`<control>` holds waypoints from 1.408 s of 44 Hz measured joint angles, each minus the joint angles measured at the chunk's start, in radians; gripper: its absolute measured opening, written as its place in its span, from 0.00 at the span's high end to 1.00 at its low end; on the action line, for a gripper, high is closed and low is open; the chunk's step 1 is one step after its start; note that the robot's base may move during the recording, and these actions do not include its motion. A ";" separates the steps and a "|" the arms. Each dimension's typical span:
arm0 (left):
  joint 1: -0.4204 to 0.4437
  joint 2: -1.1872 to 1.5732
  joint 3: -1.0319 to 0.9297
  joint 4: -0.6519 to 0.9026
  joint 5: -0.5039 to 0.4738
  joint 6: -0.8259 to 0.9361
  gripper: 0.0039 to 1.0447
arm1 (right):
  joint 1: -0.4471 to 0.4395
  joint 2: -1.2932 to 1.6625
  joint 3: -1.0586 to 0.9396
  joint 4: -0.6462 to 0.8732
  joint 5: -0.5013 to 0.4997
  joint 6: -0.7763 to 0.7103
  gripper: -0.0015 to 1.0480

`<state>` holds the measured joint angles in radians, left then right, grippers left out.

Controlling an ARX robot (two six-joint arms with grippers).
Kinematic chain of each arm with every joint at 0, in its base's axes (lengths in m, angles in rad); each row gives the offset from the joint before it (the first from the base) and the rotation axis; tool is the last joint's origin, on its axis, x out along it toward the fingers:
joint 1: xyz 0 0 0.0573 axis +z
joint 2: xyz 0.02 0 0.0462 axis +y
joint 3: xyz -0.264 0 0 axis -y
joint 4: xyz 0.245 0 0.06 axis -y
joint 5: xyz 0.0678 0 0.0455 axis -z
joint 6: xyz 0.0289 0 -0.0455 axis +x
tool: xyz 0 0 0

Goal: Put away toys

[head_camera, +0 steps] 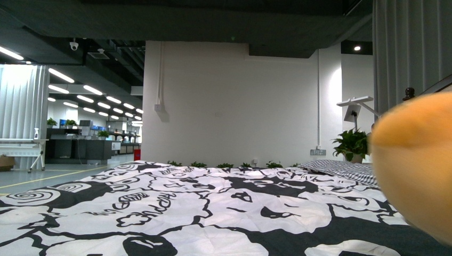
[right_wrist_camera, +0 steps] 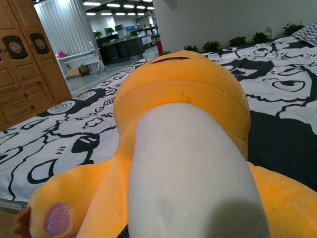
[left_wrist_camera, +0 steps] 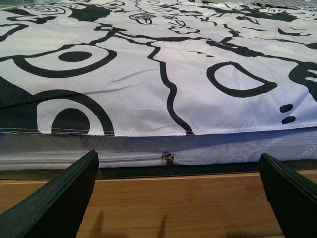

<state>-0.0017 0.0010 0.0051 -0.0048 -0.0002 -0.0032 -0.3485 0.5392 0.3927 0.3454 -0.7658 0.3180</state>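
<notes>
The plush animal [right_wrist_camera: 188, 148], orange-yellow with a cream belly and a pink paw pad [right_wrist_camera: 57, 219], fills the right wrist view, and my right gripper is shut on it, its fingers hidden behind the plush. In the front view the plush animal [head_camera: 418, 160] looms as a blurred orange mass at the right edge, lifted above the bed. My left gripper [left_wrist_camera: 178, 198] is open, its dark fingers [left_wrist_camera: 59, 198] spread wide over the wooden bed frame [left_wrist_camera: 178, 203], with nothing between them.
A bed with a black-and-white patterned cover [head_camera: 186, 208] spans the foreground. Its edge and a zipper pull [left_wrist_camera: 168, 158] face the left gripper. A wooden cabinet [right_wrist_camera: 25, 69] stands beside the bed. A white wall [head_camera: 229, 101] and potted plants [head_camera: 352, 143] lie beyond.
</notes>
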 joint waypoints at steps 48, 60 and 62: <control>0.001 0.000 0.000 0.000 0.000 0.000 0.06 | -0.016 -0.160 -0.159 0.020 0.011 0.000 0.90; 0.001 -0.001 0.000 0.000 0.000 0.000 0.06 | -0.016 -0.160 -0.160 0.020 0.015 0.000 0.90; 0.001 0.000 0.000 0.000 0.000 0.000 0.06 | -0.016 -0.160 -0.160 0.020 0.012 0.000 0.90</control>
<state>-0.0010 0.0013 0.0051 -0.0051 -0.0002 -0.0032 -0.3649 0.3794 0.2325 0.3656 -0.7540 0.3180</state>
